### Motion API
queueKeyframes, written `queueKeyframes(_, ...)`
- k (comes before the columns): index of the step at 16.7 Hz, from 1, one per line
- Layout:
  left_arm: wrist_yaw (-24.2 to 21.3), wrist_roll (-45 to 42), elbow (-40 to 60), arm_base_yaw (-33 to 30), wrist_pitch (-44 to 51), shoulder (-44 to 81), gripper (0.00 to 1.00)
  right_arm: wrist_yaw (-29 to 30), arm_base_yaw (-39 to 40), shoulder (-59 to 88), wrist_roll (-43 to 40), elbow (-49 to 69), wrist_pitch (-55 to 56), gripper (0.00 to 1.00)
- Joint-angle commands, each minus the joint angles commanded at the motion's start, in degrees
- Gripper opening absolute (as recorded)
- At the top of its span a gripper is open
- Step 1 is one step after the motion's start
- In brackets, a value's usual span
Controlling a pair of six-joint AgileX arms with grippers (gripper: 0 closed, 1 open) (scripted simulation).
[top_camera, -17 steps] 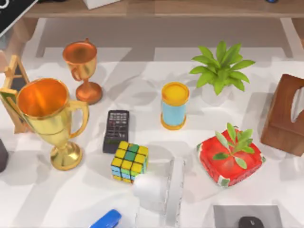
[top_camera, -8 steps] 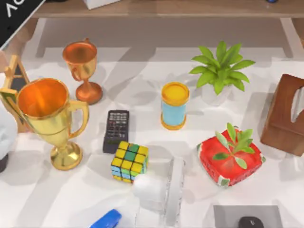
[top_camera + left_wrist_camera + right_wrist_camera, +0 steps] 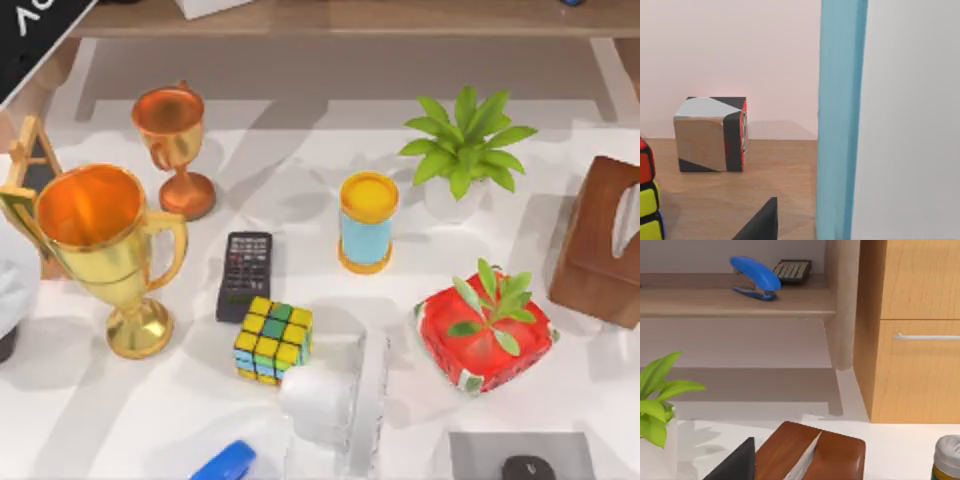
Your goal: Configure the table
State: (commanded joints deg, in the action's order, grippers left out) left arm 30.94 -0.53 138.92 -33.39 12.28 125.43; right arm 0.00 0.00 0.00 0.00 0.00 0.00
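Observation:
The white table [image 3: 300, 150] spreads across the top view, crowded with objects. A white object stands at the front edge, beside the Rubik's cube [image 3: 273, 340]. My left arm shows as a black part [image 3: 30, 40] at the far left corner and a white part [image 3: 15, 285] at the left edge. A dark piece of my left gripper [image 3: 762, 222] hangs over a wooden shelf board [image 3: 740, 190]. A dark piece of my right gripper [image 3: 737, 462] sits near the brown tissue box [image 3: 810, 452].
On the table stand a gold trophy [image 3: 100, 250], copper trophy [image 3: 175, 145], remote [image 3: 245, 275], blue cup [image 3: 368, 222], potted plant [image 3: 465, 150], red box [image 3: 485, 330], tissue box [image 3: 600, 240], blue stapler [image 3: 225, 462] and grey mat [image 3: 520, 450]. A patterned block [image 3: 710, 135] is on the shelf.
My left arm has swung in. Its black part at the far left corner has grown and a white part now covers the left edge. The white object at the front has not moved.

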Motion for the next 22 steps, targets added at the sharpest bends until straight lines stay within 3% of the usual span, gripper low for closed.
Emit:
queueKeyframes(9,0.0,0.0,0.0,0.0,0.0,0.0,0.02,0.0,0.0,0.0,0.0,0.0,0.0,1.0)
queueKeyframes(22,1.12,-0.14,-4.04,-1.21,-0.79,-3.63,0.0,0.0,0.0,0.0,0.0,0.0,0.0,1.0)
